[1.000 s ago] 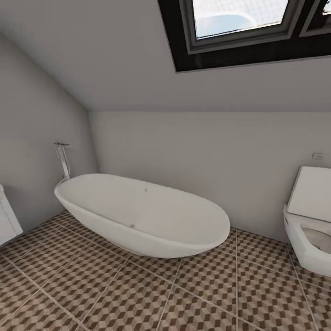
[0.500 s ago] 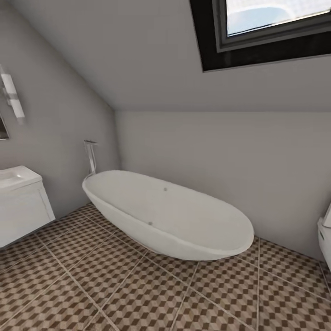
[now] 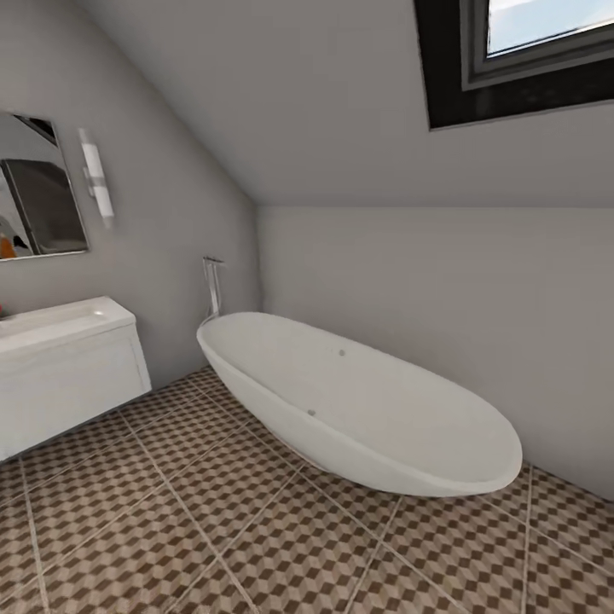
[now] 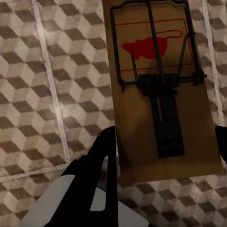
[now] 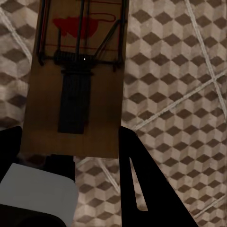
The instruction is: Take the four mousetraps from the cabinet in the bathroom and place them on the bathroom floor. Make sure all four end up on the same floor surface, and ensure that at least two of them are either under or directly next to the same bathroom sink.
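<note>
Left gripper: black fingers sit at either long edge of a mousetrap, clamped on it above the bathroom floor; trap's wire and red mark face the camera.
Right gripper: closed the same way on a second mousetrap, one finger against its edge; patterned tiles lie behind it.
Sink: white trough on a wall-hung vanity at the head view's left, under a mirror.
Bathtub: white oval, standing on the tiles near the far wall; window above.
</note>
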You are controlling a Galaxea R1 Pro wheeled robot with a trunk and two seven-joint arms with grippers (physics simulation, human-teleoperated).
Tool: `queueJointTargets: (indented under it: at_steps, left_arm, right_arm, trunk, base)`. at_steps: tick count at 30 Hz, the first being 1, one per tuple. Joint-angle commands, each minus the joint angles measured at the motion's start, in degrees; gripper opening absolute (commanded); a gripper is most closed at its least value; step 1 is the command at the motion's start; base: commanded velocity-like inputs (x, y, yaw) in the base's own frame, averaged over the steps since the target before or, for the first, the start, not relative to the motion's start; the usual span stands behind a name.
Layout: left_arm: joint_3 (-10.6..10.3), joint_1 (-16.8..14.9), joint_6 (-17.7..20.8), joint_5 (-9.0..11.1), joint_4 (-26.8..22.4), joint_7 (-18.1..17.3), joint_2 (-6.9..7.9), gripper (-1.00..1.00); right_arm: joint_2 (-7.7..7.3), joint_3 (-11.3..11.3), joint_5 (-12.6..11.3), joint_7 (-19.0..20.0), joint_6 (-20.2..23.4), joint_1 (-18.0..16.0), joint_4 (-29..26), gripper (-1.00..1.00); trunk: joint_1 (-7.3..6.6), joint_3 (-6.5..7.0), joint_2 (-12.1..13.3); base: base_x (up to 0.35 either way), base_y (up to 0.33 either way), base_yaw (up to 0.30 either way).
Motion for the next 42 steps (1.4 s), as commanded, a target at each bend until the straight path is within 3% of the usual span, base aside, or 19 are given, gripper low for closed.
queueJointTargets:
  at_steps: [1,17,42]
  left_arm:
    - [-0.47,-0.03,-0.14,0.34,0.03,0.04,0.00,-1.00]
    - [-0.55,-0.03,0.06,0.33,0.03,0.04,0.09,-1.00]
    - [-0.55,-0.01,-0.03,0.66,0.03,0.04,0.17,-1.00]
  right_arm:
    - [0.02,0.21,0.15,-0.21,0.15,-0.08,0.12,-1.00]
    - [0.03,0.21,0.41,-0.16,0.33,-0.08,0.03,-1.00]
    - [-0.02,0.21,0.50,-0.21,0.19,-0.08,0.03,-1.00]
  trunk:
    - [0.00,-0.06,-0.03]
    - [0.00,-0.06,-0.03]
    - [0.00,-0.06,-0.03]
  base:
    - [0.029,0.000,0.270]
    - [0.282,0.000,0.072]
    - [0.324,0.000,0.273]
